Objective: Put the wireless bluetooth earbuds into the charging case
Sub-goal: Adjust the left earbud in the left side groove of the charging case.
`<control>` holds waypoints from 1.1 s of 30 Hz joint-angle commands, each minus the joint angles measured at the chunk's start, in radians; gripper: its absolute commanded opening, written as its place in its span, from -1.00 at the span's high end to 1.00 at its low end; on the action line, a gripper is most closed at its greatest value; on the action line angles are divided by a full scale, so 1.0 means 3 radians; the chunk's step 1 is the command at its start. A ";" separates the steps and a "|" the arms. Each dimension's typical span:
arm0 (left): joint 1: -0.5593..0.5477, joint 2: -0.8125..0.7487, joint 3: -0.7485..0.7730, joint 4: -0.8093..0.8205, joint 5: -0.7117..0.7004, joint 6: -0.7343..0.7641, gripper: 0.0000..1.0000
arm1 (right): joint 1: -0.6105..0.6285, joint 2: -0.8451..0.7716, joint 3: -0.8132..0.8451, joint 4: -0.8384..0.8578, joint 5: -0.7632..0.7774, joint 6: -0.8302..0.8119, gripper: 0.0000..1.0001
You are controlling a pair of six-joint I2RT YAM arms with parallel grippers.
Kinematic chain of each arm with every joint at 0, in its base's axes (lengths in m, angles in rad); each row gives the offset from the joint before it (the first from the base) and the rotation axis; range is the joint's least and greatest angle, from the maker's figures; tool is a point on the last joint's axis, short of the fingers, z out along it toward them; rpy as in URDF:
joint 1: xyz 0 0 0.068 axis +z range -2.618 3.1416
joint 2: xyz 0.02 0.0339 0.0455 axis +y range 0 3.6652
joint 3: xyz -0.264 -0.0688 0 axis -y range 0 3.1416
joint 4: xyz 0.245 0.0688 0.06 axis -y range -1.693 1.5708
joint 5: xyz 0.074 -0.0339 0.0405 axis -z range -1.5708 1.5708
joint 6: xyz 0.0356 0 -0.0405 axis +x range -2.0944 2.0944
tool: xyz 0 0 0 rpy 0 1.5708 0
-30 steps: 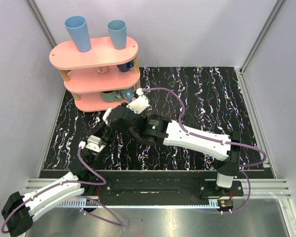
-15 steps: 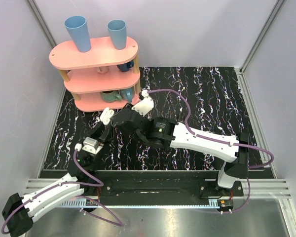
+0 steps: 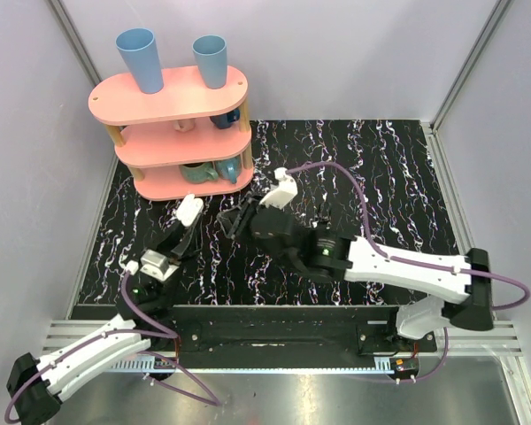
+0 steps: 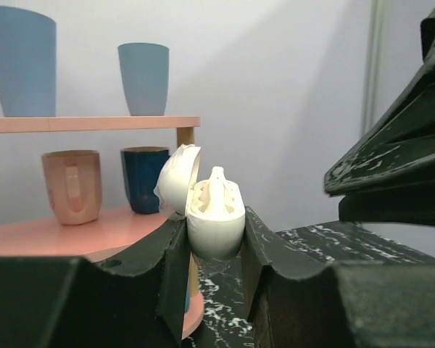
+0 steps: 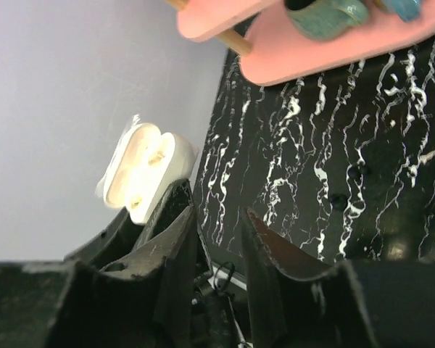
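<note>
Your left gripper (image 4: 214,243) is clamped on the charging case (image 4: 213,217), one black finger pressed against each side of its lower half. The case stands upright with its lid (image 4: 175,177) hinged open to the left. A white piece that looks like one of the wireless bluetooth earbuds (image 4: 217,187) stands up out of the case's body; you cannot tell from these views whether both are seated.

Seen from above, the case sits just in front of the lowest tier of the pink shelf (image 3: 159,104), over the black marbled tabletop (image 3: 380,177).

Your right gripper (image 5: 219,228) is just to the right of the case and apart from it. Its fingers stand slightly apart, with only the tabletop showing between them. From its own camera the open case shows pale hollows inside.
</note>
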 commanded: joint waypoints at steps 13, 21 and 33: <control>-0.0003 -0.0543 0.0455 -0.1571 0.1412 -0.0943 1.00 | 0.0005 -0.0836 -0.0472 0.0724 -0.1445 -0.3109 0.39; -0.0003 -0.0379 0.0557 -0.1484 0.1565 -0.0995 1.00 | 0.0010 -0.0708 -0.0435 0.0559 -0.1293 -0.3059 0.48; -0.0003 -0.0399 0.0557 -0.1454 0.1565 -0.1000 1.00 | 0.0010 -0.0616 -0.0486 0.0640 -0.1153 -0.2961 0.62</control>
